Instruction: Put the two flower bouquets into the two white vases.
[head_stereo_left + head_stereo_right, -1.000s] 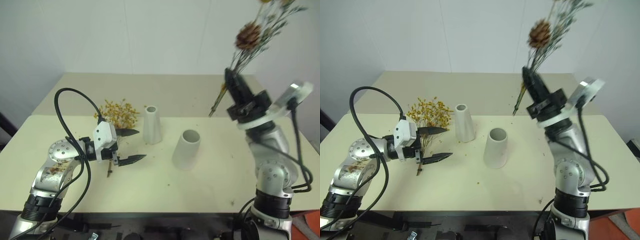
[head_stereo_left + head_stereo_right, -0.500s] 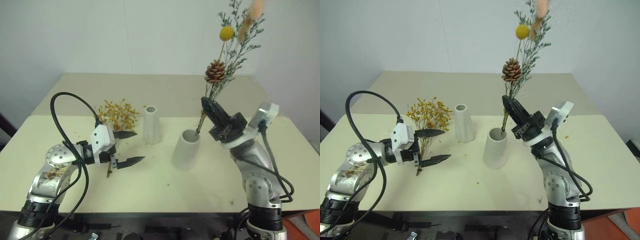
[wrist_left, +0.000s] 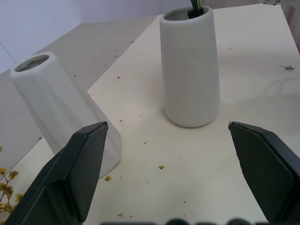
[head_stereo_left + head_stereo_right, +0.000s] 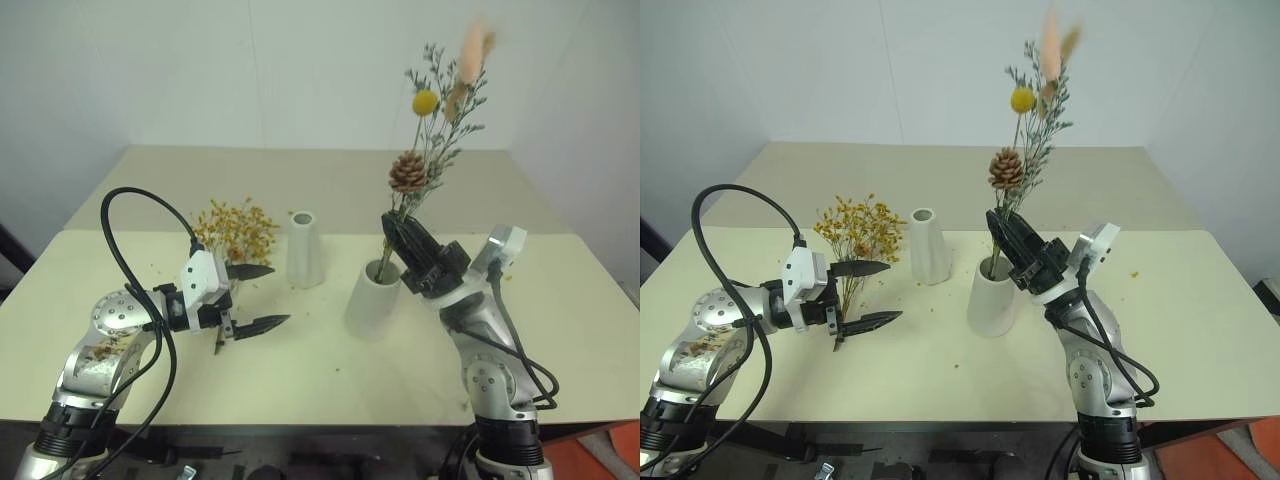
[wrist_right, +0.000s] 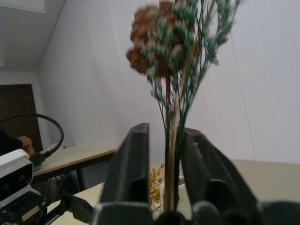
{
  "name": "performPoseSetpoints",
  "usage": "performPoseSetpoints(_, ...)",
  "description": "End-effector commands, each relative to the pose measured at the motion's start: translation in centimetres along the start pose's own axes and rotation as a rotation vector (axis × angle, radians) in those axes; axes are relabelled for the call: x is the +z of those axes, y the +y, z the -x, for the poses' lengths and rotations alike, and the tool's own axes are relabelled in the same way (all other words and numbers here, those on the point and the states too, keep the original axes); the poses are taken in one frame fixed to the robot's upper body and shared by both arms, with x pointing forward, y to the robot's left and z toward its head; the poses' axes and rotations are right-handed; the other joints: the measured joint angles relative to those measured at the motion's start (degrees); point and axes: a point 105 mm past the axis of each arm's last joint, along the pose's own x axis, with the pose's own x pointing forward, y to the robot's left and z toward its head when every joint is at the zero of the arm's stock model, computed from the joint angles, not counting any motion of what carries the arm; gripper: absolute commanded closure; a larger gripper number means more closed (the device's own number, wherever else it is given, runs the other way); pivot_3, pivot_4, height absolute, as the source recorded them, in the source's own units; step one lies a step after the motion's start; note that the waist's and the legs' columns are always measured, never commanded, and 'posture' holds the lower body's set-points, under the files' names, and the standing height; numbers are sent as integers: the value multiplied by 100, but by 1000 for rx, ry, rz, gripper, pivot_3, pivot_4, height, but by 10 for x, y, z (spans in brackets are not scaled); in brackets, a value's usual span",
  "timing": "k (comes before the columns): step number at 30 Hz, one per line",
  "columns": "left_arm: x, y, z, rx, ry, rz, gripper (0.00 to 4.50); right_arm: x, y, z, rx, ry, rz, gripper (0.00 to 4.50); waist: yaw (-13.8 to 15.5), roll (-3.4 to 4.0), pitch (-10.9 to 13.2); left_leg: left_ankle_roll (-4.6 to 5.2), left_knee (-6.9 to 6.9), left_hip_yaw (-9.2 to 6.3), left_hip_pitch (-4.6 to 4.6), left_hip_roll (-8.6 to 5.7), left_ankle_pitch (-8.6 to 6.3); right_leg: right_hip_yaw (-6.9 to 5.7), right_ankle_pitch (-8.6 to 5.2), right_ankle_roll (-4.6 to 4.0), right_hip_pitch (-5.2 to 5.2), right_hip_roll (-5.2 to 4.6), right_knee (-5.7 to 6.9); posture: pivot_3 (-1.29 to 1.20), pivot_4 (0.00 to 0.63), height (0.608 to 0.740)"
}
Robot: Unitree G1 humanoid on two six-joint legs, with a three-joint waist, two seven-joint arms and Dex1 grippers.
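While the left gripper (image 4: pixel 258 297) hangs wide open by the yellow bunch (image 4: pixel 236 226), the right gripper (image 4: pixel 398 232) loosely brackets the pinecone sprig (image 4: pixel 430 150) standing in the stout vase (image 4: pixel 371 299).

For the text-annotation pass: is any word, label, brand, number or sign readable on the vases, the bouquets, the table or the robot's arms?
None: no readable text on the slim vase, the wide-mouthed vase, either bouquet, the table or the arms.

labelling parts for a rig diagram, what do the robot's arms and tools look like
Both arms are silver metal with round joints and black cables. The left tool has a white housing and two black pointed fingers; the right tool has black fingers and a white wrist block.
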Motion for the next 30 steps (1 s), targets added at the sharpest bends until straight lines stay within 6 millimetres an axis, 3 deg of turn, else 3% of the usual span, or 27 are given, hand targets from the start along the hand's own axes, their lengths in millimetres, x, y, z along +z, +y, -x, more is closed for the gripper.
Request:
performPoseSetpoints(1, 12, 6, 5, 12, -10, -56, 0, 11, 5, 2, 28, -26, 60, 1954, 0, 0, 0, 0, 0, 0, 0, 0, 0, 0, 0, 0, 0, 0, 0, 0, 150, 740)
performPoseSetpoints(7, 11, 11, 7, 22, 0, -64, 0, 13, 5, 15, 36, 15, 82, 16, 2, 0, 0, 0, 0, 0, 0, 0, 0, 0, 0, 0, -1, 1, -1, 0, 150, 740)
performPoseSetpoints(12, 10, 15, 11, 42, 9, -69, 0, 19, 6, 38, 52, 103, 154, 16, 8, 0, 0, 0, 0, 0, -1, -1, 0, 0, 0, 1, 0, 0, -1, 0, 150, 740)
performPoseSetpoints(16, 10, 17, 15, 74, 10, -68, 0, 29, -5, 62, 65, 276, 262, 16, 18, -1, 0, 0, 1, 1, -1, -3, 0, 0, -1, 1, 4, -2, -3, 0, 150, 740)
performPoseSetpoints(22, 7, 18, 25, 157, 27, -16, 0, 38, 12, 104, 306, 604, 275, 16, 11, -2, 0, 0, 1, 2, 0, 0, 0, 0, -3, 3, 7, 1, -6, 0, 150, 740)
performPoseSetpoints(26, 3, 27, 31, 353, 46, 20, 0, 31, 25, 107, 414, 750, 235, 16, -15, -4, -1, 0, 2, 9, 21, 2, 0, 7, -3, 5, 26, 1, -4, 0, 150, 740)
performPoseSetpoints(30, 3, 39, 30, 592, 96, 83, 0, 31, 35, 100, 545, 773, 233, 16, 17, -8, 1, 0, 2, 2, 73, 2, 0, 0, -30, 50, 90, 3, -15, 0, 150, 740)
